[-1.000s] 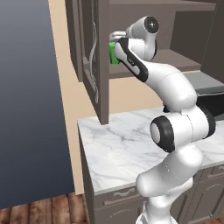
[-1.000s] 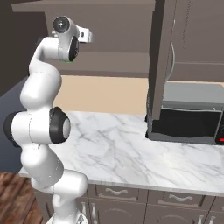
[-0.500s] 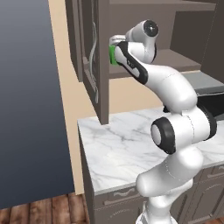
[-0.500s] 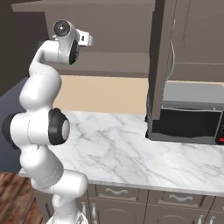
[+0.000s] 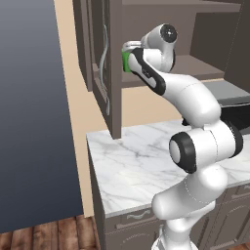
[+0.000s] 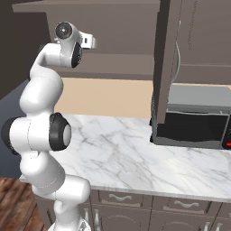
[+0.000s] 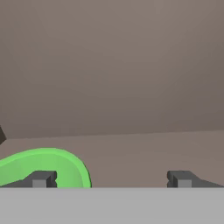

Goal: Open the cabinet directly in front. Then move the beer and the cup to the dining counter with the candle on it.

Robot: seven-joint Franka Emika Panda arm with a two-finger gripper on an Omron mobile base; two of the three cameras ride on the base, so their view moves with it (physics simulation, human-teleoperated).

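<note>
We note the cabinet [image 5: 115, 68] in the upper middle of the left base view: dark grey-brown panelled wood, matte, with its left door swung open toward us and edge-on, a long curved silver handle [image 5: 103, 58] on the door face. In the right base view the other open door [image 6: 164, 67] hangs as a tall dark slab right of centre.

The cup [image 5: 126, 60] is a bright green, smooth plastic tumbler; in the left base view we see a small patch of it on the lower cabinet shelf, just left of the arm's wrist and partly hidden by it. In the hand view the cup's rim [image 7: 52, 168] reads as a rounded green arc at the lower left, on a flat brown shelf with the plain brown back wall above.

The gripper [image 7: 111, 179] has its jaws spread wide: two small dark grey blocky fingertips [image 7: 41, 179], one at lower left in front of the green rim, the other at lower right. We cannot tell whether the left tip touches the cup; nothing is pinched between them.

Below, the worktop [image 5: 141, 166] is a white marble slab with thin grey veins and a glossy look, over dark drawer fronts with small curved handles. A dark boxy microwave [image 6: 191, 122] with a grey top sits at the right of the right base view.
</note>
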